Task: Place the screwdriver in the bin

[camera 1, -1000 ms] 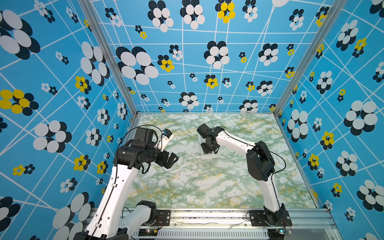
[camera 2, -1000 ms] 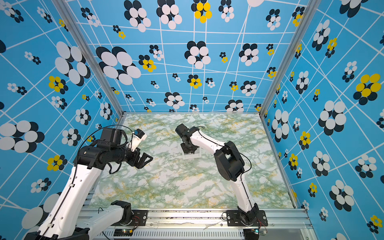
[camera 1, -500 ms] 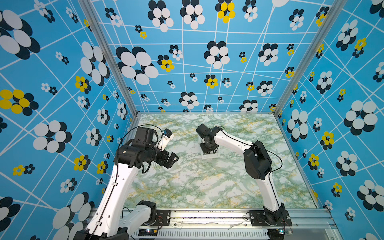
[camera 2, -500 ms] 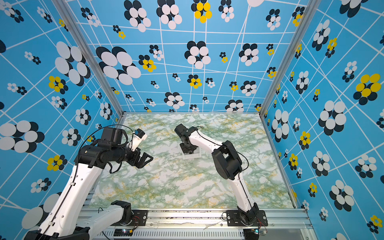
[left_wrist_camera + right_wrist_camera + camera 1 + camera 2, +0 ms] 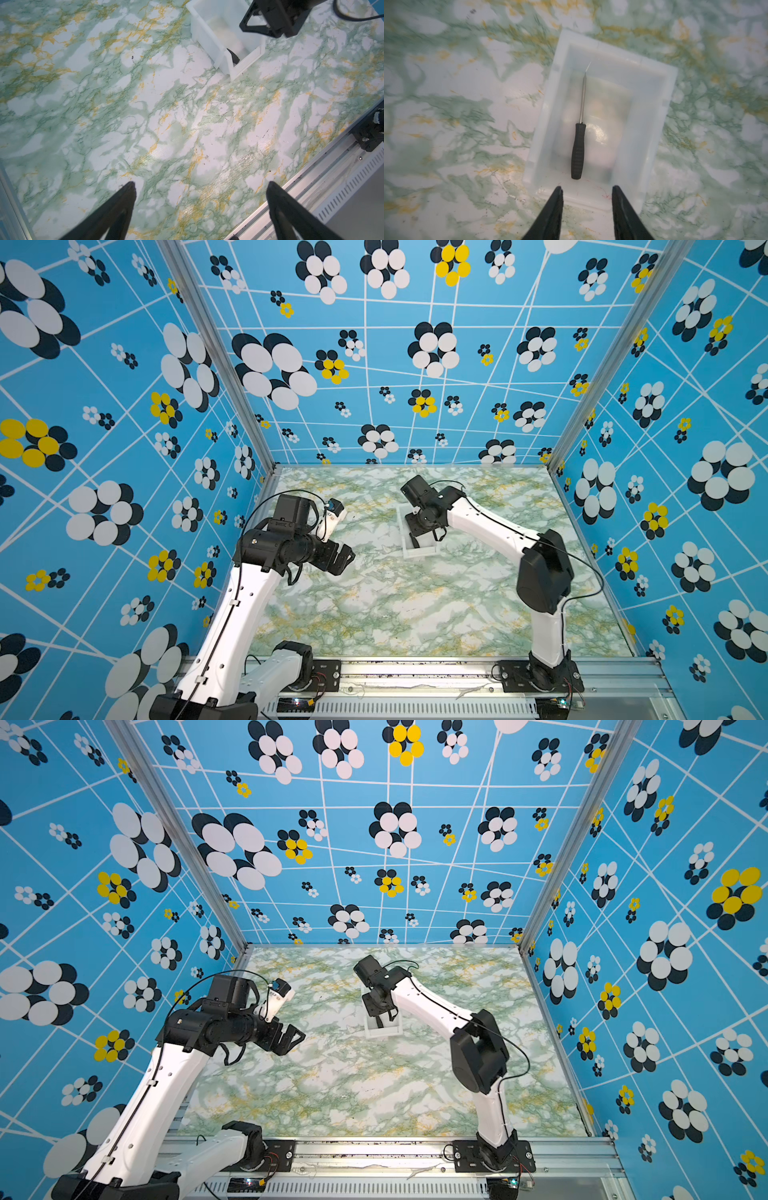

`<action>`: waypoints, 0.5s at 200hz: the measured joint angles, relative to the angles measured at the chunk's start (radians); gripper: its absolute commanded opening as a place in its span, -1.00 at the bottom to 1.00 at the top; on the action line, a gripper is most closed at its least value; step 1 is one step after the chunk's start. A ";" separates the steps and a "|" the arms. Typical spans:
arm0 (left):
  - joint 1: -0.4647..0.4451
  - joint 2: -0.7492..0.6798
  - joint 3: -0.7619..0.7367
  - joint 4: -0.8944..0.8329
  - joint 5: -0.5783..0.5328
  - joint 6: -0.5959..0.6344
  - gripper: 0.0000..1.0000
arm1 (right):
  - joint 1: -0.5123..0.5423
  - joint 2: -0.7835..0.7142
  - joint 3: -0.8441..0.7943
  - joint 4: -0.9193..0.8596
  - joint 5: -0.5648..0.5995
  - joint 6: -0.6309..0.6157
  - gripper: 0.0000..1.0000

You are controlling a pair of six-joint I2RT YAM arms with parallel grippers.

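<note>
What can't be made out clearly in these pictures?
- Left wrist view: only the handle end of the screwdriver shows; the bin wall hides the rest.
- Both top views: the right arm covers much of the bin, hiding the screwdriver.
- Right wrist view: the picture's edge cuts off the right fingers.

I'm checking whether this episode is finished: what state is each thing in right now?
Small black-handled screwdriver with thin silver shaft: lying flat, not gripped.
White rectangular plastic bin: upright on the green marble-patterned table, holding the screwdriver.
Right gripper: open, empty, above the bin.
Left gripper: open, empty, away from the bin.
</note>
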 measured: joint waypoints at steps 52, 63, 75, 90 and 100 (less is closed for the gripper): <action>-0.003 0.036 -0.103 0.078 -0.044 -0.031 0.98 | -0.005 -0.535 -0.490 0.315 0.030 0.028 0.91; -0.003 0.036 -0.141 0.111 -0.055 -0.046 0.98 | -0.008 -0.619 -0.591 0.361 0.055 0.043 0.98; -0.003 0.036 -0.180 0.152 -0.066 -0.064 0.99 | -0.011 -0.695 -0.692 0.393 0.089 0.054 0.98; -0.003 0.036 -0.224 0.203 -0.079 -0.085 0.99 | -0.011 -0.776 -0.807 0.415 0.143 0.078 0.98; -0.003 0.036 -0.247 0.239 -0.087 -0.098 0.99 | -0.011 -0.829 -0.880 0.424 0.182 0.091 0.98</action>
